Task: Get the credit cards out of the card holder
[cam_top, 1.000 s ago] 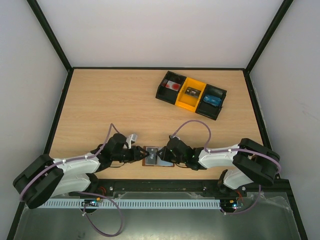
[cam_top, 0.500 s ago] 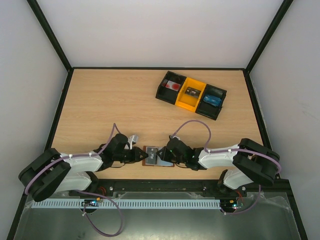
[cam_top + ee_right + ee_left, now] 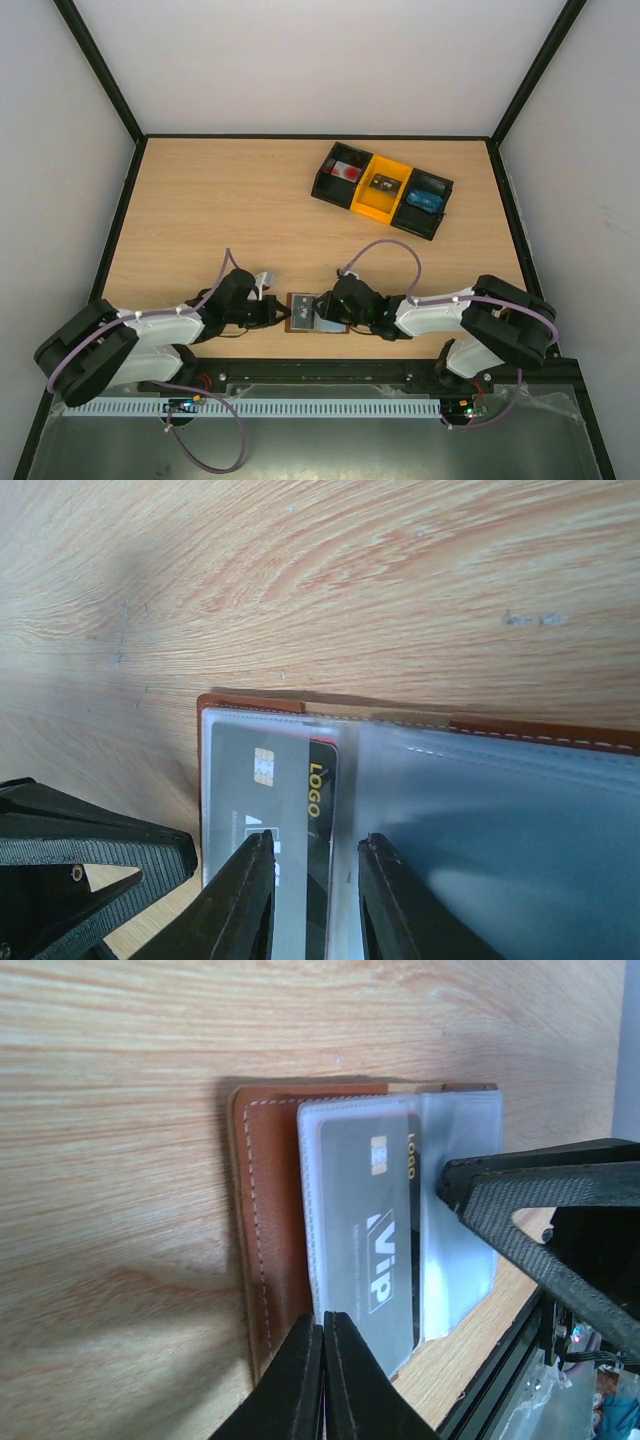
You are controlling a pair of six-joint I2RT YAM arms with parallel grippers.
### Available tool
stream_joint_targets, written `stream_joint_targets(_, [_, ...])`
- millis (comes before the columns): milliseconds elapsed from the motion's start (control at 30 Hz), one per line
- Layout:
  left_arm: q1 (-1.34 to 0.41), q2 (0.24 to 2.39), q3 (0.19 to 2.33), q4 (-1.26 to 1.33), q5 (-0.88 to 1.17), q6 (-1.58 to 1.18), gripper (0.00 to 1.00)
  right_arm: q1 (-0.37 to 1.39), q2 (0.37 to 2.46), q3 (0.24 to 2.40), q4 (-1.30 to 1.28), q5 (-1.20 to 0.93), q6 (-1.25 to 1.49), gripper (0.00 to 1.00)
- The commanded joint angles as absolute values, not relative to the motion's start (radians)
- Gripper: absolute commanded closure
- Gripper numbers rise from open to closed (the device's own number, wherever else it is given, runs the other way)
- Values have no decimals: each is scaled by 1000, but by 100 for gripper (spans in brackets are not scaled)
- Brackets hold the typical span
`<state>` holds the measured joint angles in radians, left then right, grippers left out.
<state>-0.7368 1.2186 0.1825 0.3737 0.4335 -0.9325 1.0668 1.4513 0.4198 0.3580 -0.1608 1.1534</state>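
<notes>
The brown card holder lies open on the table by the front edge, its clear sleeves facing up. A dark credit card with a chip, "ViP" and "LOGO" print sits in the left sleeve. My left gripper is shut, with its tips at the holder's left edge where the sleeve begins; I see nothing between the fingers. My right gripper comes in from the right, with its jaws a little apart. They rest on the sleeve and straddle the card's "LOGO" edge.
A black-and-yellow tray of bins stands at the back right of the table. The metal rail at the table's front edge runs just in front of the holder. Both arms lie low along that edge.
My left gripper's jaws have closed from partly open to shut at the holder's left edge. The right gripper and the holder have barely moved.
</notes>
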Motion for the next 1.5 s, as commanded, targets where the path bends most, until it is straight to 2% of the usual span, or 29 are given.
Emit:
stream_joint_targets(0, [-741, 1169, 204, 319, 399, -903, 97, 1070, 1473, 407, 423, -160, 1165, 76])
stream_joint_targets(433, [-741, 1075, 196, 322, 407, -919, 89, 1070, 1509, 383, 481, -165, 1196, 78])
stream_joint_targets(900, [-742, 1252, 167, 494, 481, -904, 97, 1069, 1527, 361, 526, -176, 1213, 78])
stream_joint_targets(1467, [-743, 1362, 151, 468, 430, -870, 97, 1070, 1556, 358, 577, -188, 1223, 78])
